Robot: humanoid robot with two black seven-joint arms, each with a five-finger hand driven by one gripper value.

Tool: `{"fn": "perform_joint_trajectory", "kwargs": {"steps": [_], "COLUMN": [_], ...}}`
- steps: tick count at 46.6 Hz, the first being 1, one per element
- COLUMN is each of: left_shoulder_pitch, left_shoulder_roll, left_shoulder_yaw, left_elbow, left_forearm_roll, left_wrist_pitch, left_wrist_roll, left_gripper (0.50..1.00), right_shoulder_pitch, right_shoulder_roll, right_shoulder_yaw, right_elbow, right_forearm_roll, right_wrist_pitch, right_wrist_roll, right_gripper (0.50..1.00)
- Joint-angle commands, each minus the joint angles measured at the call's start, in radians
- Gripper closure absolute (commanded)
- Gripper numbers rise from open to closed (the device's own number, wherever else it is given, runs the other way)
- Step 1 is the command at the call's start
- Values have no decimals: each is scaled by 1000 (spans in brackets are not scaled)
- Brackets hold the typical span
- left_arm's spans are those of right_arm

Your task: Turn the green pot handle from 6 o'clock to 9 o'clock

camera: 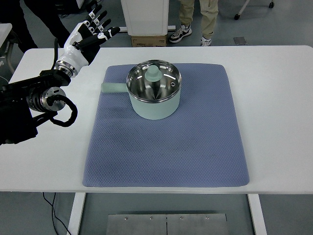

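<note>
A pale green pot [154, 106] with a glass lid and green knob [154, 73] stands on the blue mat [166, 147], toward its far half. Its short green handle [113, 87] sticks out to the left, at about 9 o'clock. My left hand [93, 30] is raised over the table's far left corner, well away from the pot, with fingers spread and holding nothing. The left arm [41, 95] comes in from the left edge. No right arm shows.
The white table [274, 98] runs wide around the mat. Beyond the far edge stand a white cabinet with a cardboard box [148, 40] and a person's legs and shoes [195, 29]. A black cable loops at my left wrist [63, 115].
</note>
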Motion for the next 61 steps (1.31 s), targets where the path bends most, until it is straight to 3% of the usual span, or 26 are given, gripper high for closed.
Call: {"fn": "perform_joint_trajectory", "kwargs": {"steps": [1, 16, 61], "left_shoulder_pitch": [14, 69, 218], "left_shoulder_roll": [-2, -12, -18], "left_shoulder_yaw": [-2, -9, -235], "left_elbow": [8, 33, 94], "left_forearm_roll": [-21, -73, -62], "left_wrist_pitch": [18, 53, 42], "left_wrist_roll": [0, 0, 0], "left_gripper": [500, 500, 500], "right_shoulder_pitch": [0, 0, 0], "right_shoulder_roll": [0, 0, 0], "right_shoulder_yaw": [0, 0, 0], "right_elbow": [0, 1, 1], "right_forearm_roll": [0, 0, 0], "right_wrist_pitch": [0, 0, 0], "right_wrist_roll": [0, 0, 0], "right_gripper": [500, 500, 500]}}
